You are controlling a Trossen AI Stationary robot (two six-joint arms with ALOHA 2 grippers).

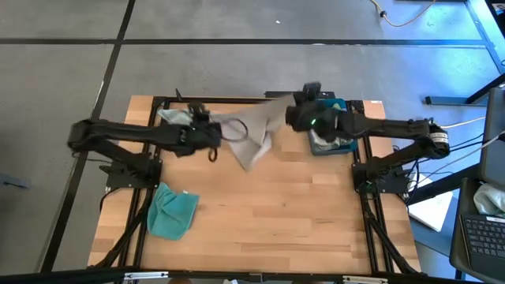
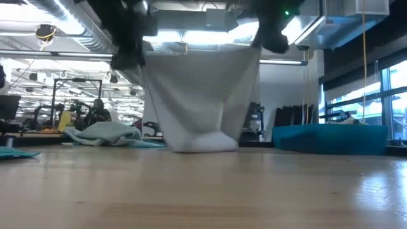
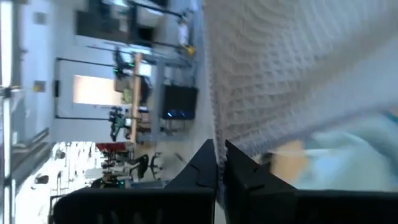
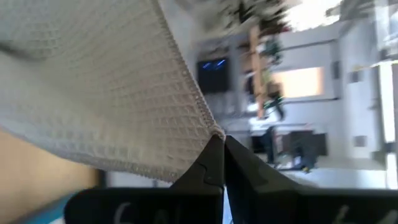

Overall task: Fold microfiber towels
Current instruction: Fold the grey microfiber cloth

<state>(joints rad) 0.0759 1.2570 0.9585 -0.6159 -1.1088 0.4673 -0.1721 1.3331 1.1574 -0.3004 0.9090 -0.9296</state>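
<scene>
**Workshop around a wooden tabletop**

A grey floor [image 1: 237, 63] crossed by dark seams surrounds the light wooden tabletop [image 1: 260, 213]. Beyond it, bright ceiling lights [image 2: 191, 37] and silver ducts [image 2: 76, 28] run overhead. Tall windows [image 2: 356, 105] line one side; distant workbenches [image 2: 38, 130] stand opposite. A keyboard [image 1: 483, 237] sits nearby.

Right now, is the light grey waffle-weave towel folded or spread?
Spread, not folded: the light grey waffle-weave towel hangs between the left tool and right tool, each shut on an edge, its bottom bunched on the wooden table.
</scene>
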